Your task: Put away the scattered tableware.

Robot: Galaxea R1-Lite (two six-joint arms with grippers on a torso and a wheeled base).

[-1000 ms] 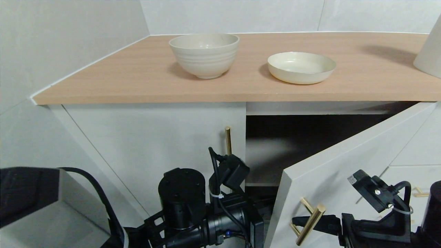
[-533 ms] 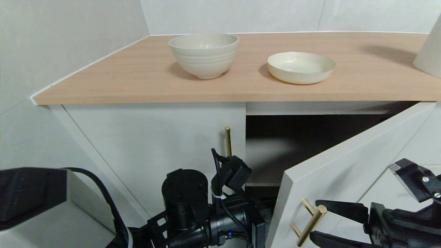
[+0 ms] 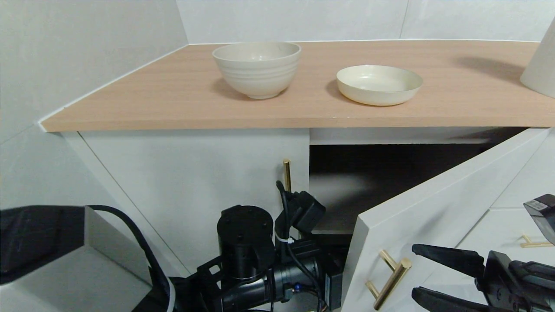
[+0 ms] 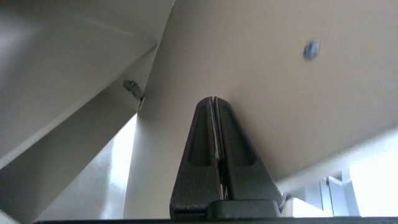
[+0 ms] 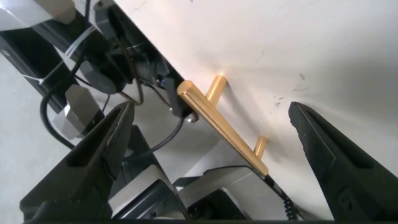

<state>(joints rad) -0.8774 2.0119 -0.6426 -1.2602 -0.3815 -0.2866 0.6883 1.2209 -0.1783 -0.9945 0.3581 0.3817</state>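
Ribbed cream bowl (image 3: 256, 69) upright on wooden countertop (image 3: 173, 104); shallow cream dish (image 3: 379, 84) near it at 3 o'clock, apart. At 5 o'clock below, cabinet door (image 3: 433, 208) ajar, brass handle (image 3: 388, 279). Right gripper (image 3: 414, 271) released, spread wide just beside handle at 3 o'clock; left gripper (image 4: 213, 102) clenched, empty, by a white cabinet panel

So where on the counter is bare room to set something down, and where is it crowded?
Bare counter lies left of the bowl, along the front edge, and between the plate and the white object. The open cupboard looks empty where visible. Narrow: the bowl-plate gap. Crowded: low down, the open right gripper beside the door handle.
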